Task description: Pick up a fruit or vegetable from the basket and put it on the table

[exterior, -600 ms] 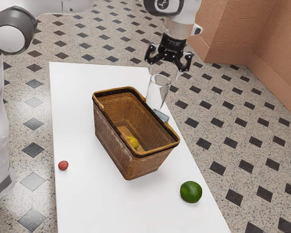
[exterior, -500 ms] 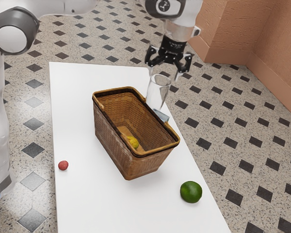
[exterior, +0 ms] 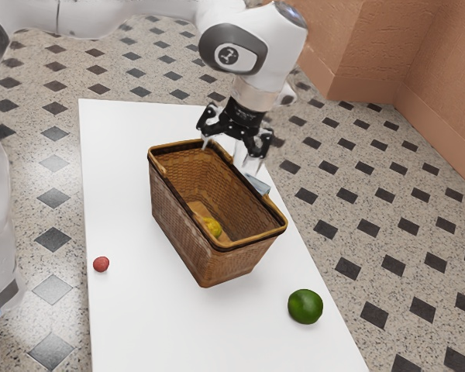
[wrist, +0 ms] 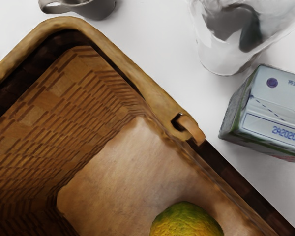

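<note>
Hovers above the basket [exterior: 182, 236] with empty claw [exterior: 226, 159] spread, presumably to leave room for the yellow-green fruit [wrist: 187, 221] inside

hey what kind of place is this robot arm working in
Probably a simulated indoor room set up for handling practice: a speckled floor with dark diamond tiles, terracotta-coloured walls and a plain white table.

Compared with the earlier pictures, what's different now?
My gripper has moved toward the exterior view's left and lower in that view, from the glass toward the basket. It took hold of nothing. The basket, the yellow-green fruit inside, the red fruit and green fruit stayed put.
</note>
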### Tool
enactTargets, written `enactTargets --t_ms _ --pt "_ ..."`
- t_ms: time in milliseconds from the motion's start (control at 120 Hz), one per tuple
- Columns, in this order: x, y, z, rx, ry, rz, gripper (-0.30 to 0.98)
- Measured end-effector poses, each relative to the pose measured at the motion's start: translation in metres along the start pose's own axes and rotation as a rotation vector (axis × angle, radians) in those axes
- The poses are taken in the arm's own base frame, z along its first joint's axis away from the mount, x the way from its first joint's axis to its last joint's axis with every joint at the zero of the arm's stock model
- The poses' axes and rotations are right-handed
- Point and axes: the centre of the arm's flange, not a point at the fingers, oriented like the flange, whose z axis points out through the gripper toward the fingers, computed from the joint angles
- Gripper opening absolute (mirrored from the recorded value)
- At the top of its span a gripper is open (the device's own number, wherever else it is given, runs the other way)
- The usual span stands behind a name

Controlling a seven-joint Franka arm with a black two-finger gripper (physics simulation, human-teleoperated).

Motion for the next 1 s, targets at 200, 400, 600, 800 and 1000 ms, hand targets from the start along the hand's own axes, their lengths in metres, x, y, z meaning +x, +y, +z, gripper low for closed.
enactTargets --t_ms 200,400,600,800,1000 --pt "-0.031 -0.001 0.004 -0.038 0.1 0.265 0.69" --pt "-0.055 -0.006 0.017 -0.045 0.108 0.449 0.69" --pt "-0.089 0.006 0.023 -0.093 0.06 0.603 0.69" --pt "-0.072 0.006 0.07 -0.067 0.005 0.642 0.69" --pt "-0.076 0.009 0.082 -0.096 0.036 0.706 0.69"
